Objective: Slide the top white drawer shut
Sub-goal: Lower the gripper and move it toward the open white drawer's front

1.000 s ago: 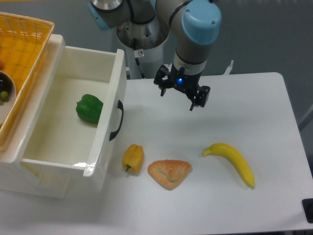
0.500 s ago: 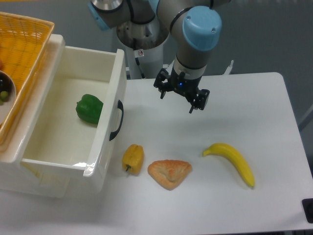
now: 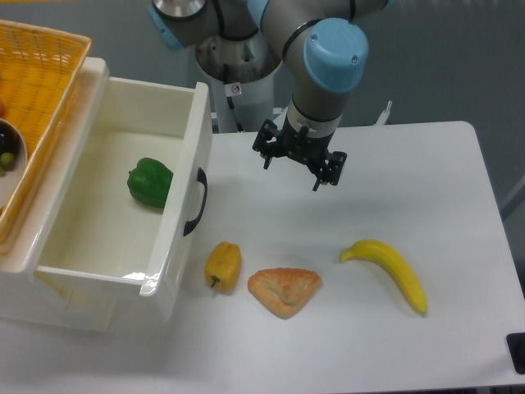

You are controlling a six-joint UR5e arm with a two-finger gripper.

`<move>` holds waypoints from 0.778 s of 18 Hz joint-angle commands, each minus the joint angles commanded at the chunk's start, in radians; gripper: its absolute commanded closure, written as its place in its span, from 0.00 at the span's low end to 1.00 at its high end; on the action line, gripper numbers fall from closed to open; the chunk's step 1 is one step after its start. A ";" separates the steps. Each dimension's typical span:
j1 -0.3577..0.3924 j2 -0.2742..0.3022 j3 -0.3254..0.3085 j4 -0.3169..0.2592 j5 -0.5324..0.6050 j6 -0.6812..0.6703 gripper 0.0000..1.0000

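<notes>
A: Gripper (image 3: 290, 170) status?

B: Fingers spread wide, nothing between them. It hangs above the bare table (image 3: 394, 172), right of the drawer front, wrist pointing down. Touching nothing.

A: And the top white drawer (image 3: 182, 201)?

B: Pulled well out of the cabinet. Its panelled front faces the gripper, with the black arched handle (image 3: 196, 202) in the middle of that face. The gripper sits near it but apart, roughly level with the upper part of the front.

A: Why empty and open?

B: My reading: closing needs a push, not a grasp, so there is no reason to hold anything. Standing on the handle side puts it where a leftward push would drive the drawer in.

A: Contents?

B: A green pepper (image 3: 150, 181) lies inside on the drawer floor, so it would ride in with it. A yellow wicker basket (image 3: 45, 90) rests on the cabinet top, overhanging the drawer's back-left part.

A: Anything in the path?

B: A yellow pepper (image 3: 223, 264) lies just beside the lower corner of the front. A pastry (image 3: 284, 289) and a banana (image 3: 390, 268) lie further right, clear of the drawer.
</notes>
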 joint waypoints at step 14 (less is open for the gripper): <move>-0.040 -0.043 -0.008 0.091 0.031 -0.275 0.00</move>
